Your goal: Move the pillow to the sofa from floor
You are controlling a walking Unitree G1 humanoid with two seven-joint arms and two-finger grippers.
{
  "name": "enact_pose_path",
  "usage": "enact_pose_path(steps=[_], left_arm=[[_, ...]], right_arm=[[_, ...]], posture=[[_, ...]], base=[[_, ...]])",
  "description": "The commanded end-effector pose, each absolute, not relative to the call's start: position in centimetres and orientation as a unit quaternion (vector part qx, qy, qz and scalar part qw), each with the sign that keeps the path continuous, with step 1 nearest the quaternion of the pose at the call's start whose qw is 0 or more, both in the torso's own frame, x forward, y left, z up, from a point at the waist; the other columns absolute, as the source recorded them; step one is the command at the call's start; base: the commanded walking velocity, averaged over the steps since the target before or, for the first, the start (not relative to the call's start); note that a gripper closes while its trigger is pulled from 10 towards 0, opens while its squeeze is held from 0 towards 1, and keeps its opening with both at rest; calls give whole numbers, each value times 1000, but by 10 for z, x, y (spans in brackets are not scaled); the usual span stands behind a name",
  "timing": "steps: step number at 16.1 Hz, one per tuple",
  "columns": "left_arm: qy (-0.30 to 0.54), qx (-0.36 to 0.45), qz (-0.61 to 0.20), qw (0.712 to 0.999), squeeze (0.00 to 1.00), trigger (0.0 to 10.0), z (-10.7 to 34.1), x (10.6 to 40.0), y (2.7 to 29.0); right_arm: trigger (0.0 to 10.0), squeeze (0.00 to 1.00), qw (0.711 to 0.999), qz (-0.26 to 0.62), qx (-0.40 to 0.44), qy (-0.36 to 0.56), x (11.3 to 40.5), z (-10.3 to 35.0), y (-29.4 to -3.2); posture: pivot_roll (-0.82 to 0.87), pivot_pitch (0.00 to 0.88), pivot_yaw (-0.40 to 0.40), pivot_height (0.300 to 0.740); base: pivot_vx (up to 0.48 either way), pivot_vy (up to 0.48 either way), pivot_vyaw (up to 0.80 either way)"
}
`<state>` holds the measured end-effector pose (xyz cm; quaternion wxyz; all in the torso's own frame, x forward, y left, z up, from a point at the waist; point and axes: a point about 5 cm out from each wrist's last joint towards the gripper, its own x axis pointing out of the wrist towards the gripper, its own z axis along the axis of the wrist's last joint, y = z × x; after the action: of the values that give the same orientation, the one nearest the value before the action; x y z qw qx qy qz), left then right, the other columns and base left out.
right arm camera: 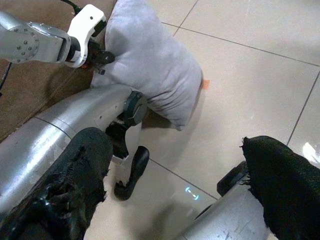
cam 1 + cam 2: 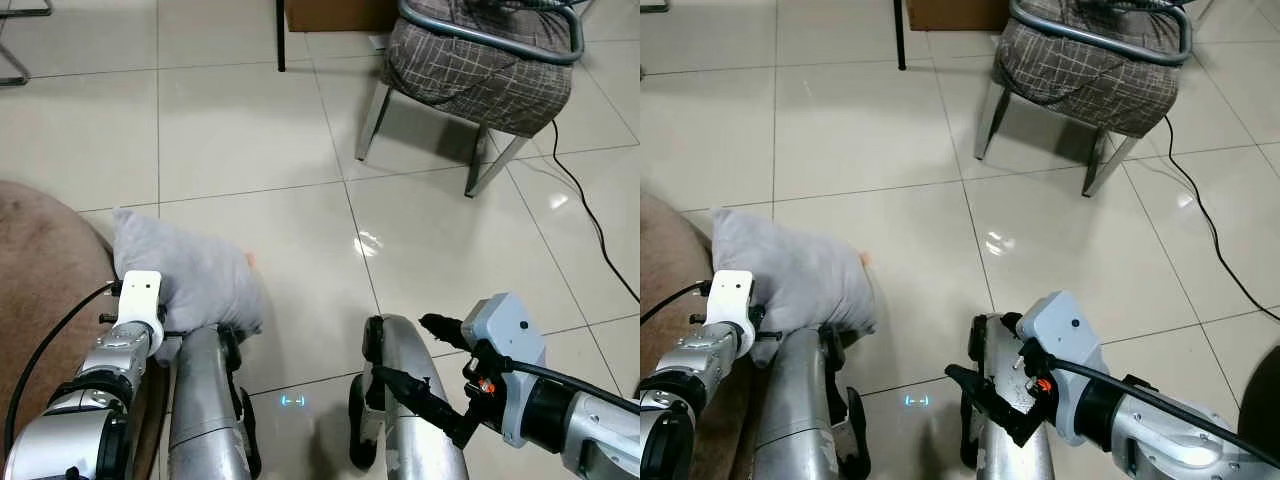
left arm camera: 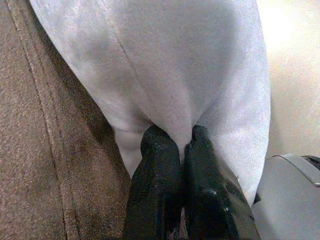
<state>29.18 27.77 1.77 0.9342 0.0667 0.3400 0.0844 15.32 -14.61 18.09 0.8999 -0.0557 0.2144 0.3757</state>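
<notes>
A light grey pillow [image 2: 190, 280] sits low beside the brown sofa [image 2: 40, 270] at my left, with its lower end against my left leg [image 2: 200, 400]. My left gripper [image 3: 180, 142] is shut on a pinched fold of the pillow's edge, close to the sofa's side. The right wrist view shows that grip [image 1: 102, 57] from across. My right gripper [image 2: 415, 355] hangs open over my right leg, apart from the pillow, nothing between its fingers [image 1: 65, 185].
A metal-framed chair with a plaid cushion [image 2: 480, 60] stands ahead on the right. A black cable [image 2: 590, 210] runs over the tiles beside it. A black post [image 2: 281, 35] and a brown box [image 2: 335, 12] are at the far edge.
</notes>
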Motion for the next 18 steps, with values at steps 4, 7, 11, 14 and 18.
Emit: enact_pose_path(steps=[4,7,11,14,18], left_arm=[[339,7,51,939,0,0,10,291,262],[281,-28,12,959,0,0,23,306,248],[198,-80,-38,976,0,0,50,329,228],[160,-107,-61,979,0,0,65,342,213],[97,-149,-92,980,0,0,89,355,199]], right_arm=[[10000,0,902,363,-48,227,151,177,-144],[10000,0,932,277,-53,228,163,160,-155],[10000,0,955,207,-56,207,189,141,-173],[10000,0,964,172,-57,195,203,127,-177],[10000,0,974,141,-49,169,209,117,-175]], posture=[[-172,242,-48,550],[-148,206,-23,550],[-118,147,15,550],[-88,96,34,550],[-72,16,83,550]], base=[[0,0,0],[0,0,0],[0,0,0],[0,0,0],[0,0,0]])
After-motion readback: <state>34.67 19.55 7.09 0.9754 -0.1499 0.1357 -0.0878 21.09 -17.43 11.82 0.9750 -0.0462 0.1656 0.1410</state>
